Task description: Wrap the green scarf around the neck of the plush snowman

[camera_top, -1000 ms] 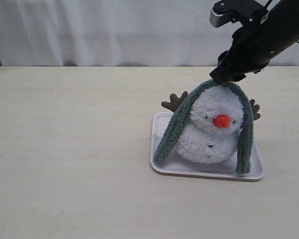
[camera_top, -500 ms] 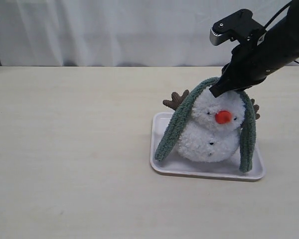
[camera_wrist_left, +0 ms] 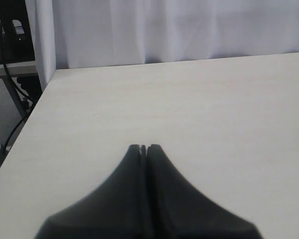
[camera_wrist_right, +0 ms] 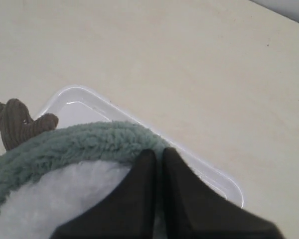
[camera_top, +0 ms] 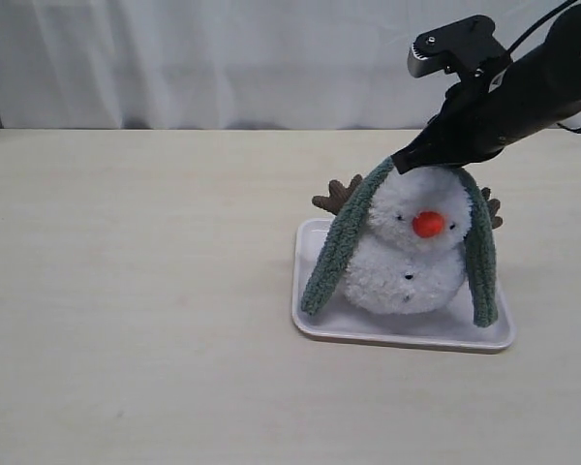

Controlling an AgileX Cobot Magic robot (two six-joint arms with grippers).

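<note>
Right now the green scarf [camera_top: 341, 247] lies draped over the plush snowman's [camera_top: 407, 276] head, both ends hanging down to the white tray [camera_top: 397, 337]. The right end effector [camera_top: 400, 163] touches the scarf on top of the head, fingers pressed together. The left end effector [camera_wrist_left: 143, 148], likewise closed, sits over the surface [camera_wrist_left: 199, 99].

Exterior camera: raised on the near side of the pale beige table [camera_top: 126, 291], facing the far white curtain [camera_top: 223, 58]. Left wrist camera: low over the table, facing that curtain. Right wrist camera: close above the fuzzy sage-green scarf [camera_wrist_right: 79, 144] and white plastic tray [camera_wrist_right: 82, 107], both shared with the exterior view.
</note>
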